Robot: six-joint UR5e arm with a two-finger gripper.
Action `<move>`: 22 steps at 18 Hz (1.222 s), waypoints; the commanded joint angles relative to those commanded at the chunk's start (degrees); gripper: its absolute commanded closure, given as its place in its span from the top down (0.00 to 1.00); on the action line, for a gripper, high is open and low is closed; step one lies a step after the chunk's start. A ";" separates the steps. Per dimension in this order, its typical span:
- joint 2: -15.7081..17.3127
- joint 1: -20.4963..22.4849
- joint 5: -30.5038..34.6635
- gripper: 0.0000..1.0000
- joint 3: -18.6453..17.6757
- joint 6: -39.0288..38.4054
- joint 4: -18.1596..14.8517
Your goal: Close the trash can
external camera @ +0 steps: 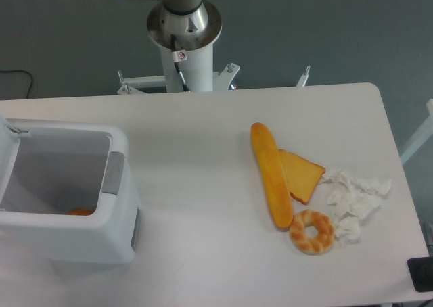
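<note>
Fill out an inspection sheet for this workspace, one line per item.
Surface: white rectangular table, no spills seen.
Job's things: large white boxy plastic trash can at left, lid open, small orange item inside; grey latch tab on its rim.
Clutter: long golden baguette, orange toast slice, ring-shaped bagel, crumpled white paper, grouped at right.
Grippers: not in view; only the arm's base column shows.
Cables: black cable on the floor, far left.
Surroundings: grey floor.

No readable text, brand or number shows anywhere. The only sign is a small round red-and-white prohibition-style sticker (180, 55) on the white cylindrical robot base column (186, 67); its symbol is too small to make out.
</note>
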 joint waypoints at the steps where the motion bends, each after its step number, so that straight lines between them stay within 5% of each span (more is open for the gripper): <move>1: -0.44 -0.17 0.00 1.00 0.35 -0.09 0.09; 22: -5.98 -0.62 0.17 1.00 4.66 0.35 1.15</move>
